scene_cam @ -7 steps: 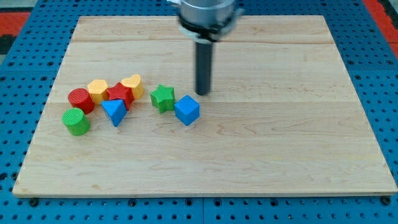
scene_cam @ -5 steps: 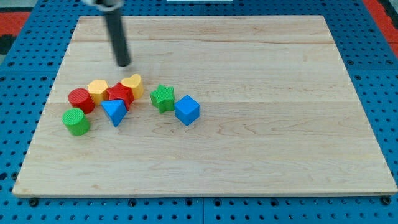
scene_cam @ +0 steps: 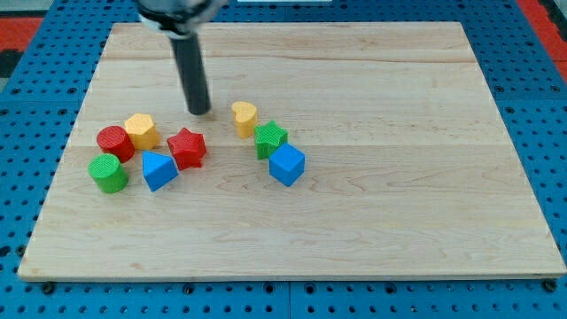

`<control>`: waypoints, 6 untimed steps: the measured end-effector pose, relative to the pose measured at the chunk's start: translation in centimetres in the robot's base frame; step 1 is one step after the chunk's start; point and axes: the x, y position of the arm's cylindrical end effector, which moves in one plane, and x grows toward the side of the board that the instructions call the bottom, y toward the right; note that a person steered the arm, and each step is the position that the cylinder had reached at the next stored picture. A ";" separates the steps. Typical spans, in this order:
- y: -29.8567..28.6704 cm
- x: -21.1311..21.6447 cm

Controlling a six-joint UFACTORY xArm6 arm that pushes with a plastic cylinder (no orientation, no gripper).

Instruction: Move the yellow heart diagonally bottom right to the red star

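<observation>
My tip (scene_cam: 200,112) carries nothing — it moves low over the table just behind the red star (scene_cam: 187,146). The yellow heart (scene_cam: 244,118) sits to the star's upper right, touching the green star (scene_cam: 271,138). Best to circle above the heart and push it down gently — stopping lower right of the red star.

Bright, even light; soft shadows

The rod (scene_cam: 191,75) was cut off by the view's top edge, its dark mount only partly in frame and blurred. The blue cube hid the green star's lower right, and the star touched the yellow heart's (scene_cam: 244,118) lower right. The yellow blocks' exact shapes could be resolved. The counter's (scene_cam: 399,221) surroundings ran past every edge.
</observation>
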 end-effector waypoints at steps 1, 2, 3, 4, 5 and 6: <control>9.1 1.2; 10.3 9.0; 12.9 11.4; 14.9 9.4; 11.2 2.7; 5.5 7.5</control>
